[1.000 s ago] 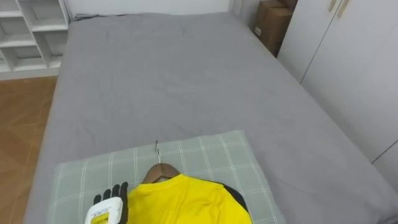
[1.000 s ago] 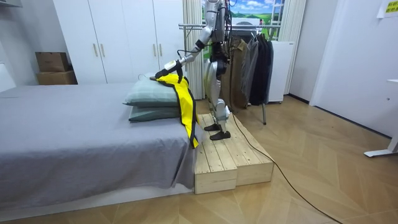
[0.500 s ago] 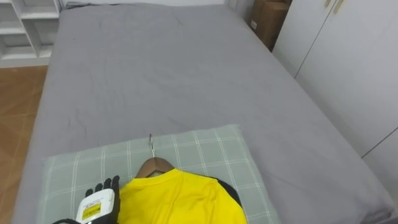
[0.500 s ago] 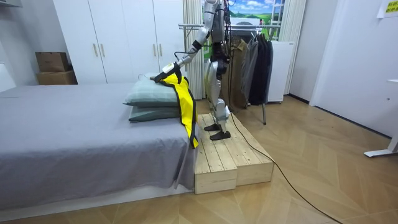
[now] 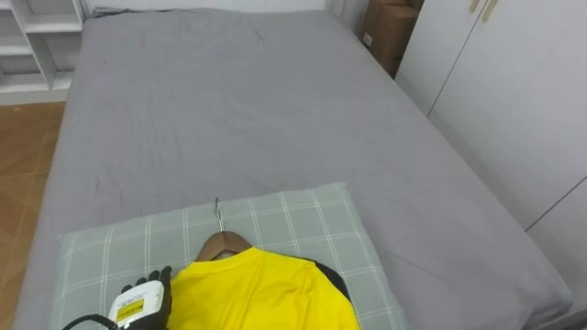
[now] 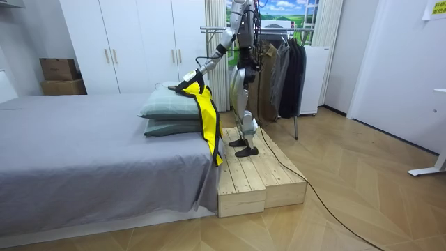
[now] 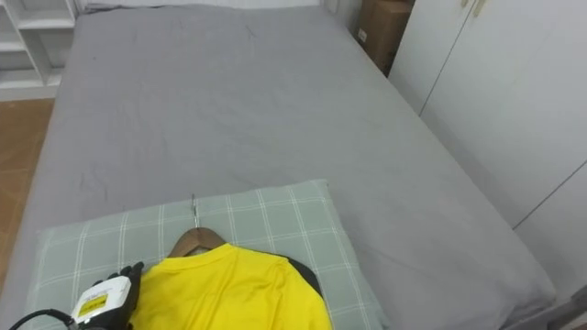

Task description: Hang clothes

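A yellow shirt [image 5: 261, 293] on a wooden hanger [image 5: 223, 246] lies on a green checked pillow [image 5: 303, 215] at the foot of the bed. The hanger's metal hook [image 5: 217, 211] points toward the head of the bed. A dark cloth edge [image 5: 332, 280] shows at the shirt's right shoulder. My left hand [image 5: 138, 302] sits at the shirt's left shoulder with its fingers open. In the room view the yellow shirt [image 6: 205, 115] hangs from the pillow down over the bed's end.
The grey bed [image 5: 238, 101] stretches ahead. White wardrobe doors [image 5: 514, 101] and a cardboard box [image 5: 385, 27] are on the right, white shelves [image 5: 32, 41] at far left. I stand on a wooden platform [image 6: 258, 181]. A rack of dark clothes [image 6: 279, 70] is behind me.
The eye view has shifted, so the camera moved. My left hand shows a little farther left in the picture, still at the shirt's shoulder. The shirt and hanger lie on the pillow as before.
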{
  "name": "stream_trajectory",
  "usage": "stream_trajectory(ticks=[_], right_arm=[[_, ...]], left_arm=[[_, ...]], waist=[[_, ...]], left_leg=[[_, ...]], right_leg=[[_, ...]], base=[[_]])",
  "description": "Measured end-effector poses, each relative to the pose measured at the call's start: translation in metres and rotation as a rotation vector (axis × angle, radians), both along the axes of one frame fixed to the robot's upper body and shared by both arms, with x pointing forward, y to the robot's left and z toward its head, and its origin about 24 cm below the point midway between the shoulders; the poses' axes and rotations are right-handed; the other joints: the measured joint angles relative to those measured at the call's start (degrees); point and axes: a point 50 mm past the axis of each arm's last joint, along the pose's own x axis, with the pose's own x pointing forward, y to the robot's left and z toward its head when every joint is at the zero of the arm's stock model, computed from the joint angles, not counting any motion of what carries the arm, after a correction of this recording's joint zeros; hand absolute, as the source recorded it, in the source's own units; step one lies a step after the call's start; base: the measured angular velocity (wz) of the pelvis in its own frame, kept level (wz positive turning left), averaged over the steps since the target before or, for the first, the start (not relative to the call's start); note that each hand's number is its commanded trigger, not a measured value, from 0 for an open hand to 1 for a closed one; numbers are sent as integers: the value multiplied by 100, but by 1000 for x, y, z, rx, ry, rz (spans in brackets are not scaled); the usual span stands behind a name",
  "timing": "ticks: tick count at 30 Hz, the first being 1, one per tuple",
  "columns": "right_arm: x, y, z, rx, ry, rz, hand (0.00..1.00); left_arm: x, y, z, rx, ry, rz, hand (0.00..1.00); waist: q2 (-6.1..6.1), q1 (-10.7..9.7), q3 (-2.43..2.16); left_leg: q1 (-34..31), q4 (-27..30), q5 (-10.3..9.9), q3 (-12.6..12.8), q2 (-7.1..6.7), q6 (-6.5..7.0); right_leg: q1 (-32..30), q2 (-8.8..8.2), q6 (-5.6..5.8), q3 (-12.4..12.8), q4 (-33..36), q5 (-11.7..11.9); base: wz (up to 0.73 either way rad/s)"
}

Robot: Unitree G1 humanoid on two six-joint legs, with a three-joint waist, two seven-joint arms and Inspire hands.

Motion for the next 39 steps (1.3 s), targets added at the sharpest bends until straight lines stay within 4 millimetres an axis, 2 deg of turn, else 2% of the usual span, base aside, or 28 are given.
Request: stream_trajectory(ticks=[13, 14, 15, 16, 17, 26, 39], right_arm=[[10, 1, 1, 3, -32, 26, 0], [10, 1, 1, 2, -34, 27, 0], [10, 1, 1, 2, -34, 26, 0], [10, 0, 1, 1, -34, 26, 0], [10, 0, 1, 1, -34, 26, 0], [12, -3, 2, -8, -37, 28, 0], [14, -3, 2, -9, -35, 49, 0]], left_arm=[[-1, 1, -1, 1, 23, 4, 0], [-1, 1, -1, 1, 25, 5, 8], [-1, 1, -1, 0, 30, 5, 50], [-1, 1, -2, -2, 35, 4, 66], [-1, 1, -2, -4, 40, 3, 100], [-2, 1, -3, -4, 47, 5, 100], [-3, 4, -3, -25, 67, 41, 100]], waist=[[44, 2, -23], [49, 4, -20], [56, 4, -19], [62, 4, -20], [76, 4, -19], [197, -4, 15], [193, -10, 13]], left_leg=[[41, 9, 8, 61, 4, -7], [40, 10, 8, 61, 4, -7], [39, 9, 8, 61, 4, -7], [39, 8, 7, 61, 4, -7], [39, 7, 7, 60, 4, -7], [39, -43, 7, 60, 5, -8], [39, -73, 7, 57, 4, -8]], right_leg=[[-4, 6, -2, 69, 0, 8], [-4, 5, -2, 65, 0, 8], [-4, 5, -2, 65, 0, 8], [-4, 5, -2, 65, 0, 8], [-4, 5, -1, 65, 0, 8], [-8, 11, -1, 65, 3, 8], [-15, 10, -1, 47, 0, 8]], base=[[-2], [0], [0], [0], [0], [0], [0]])
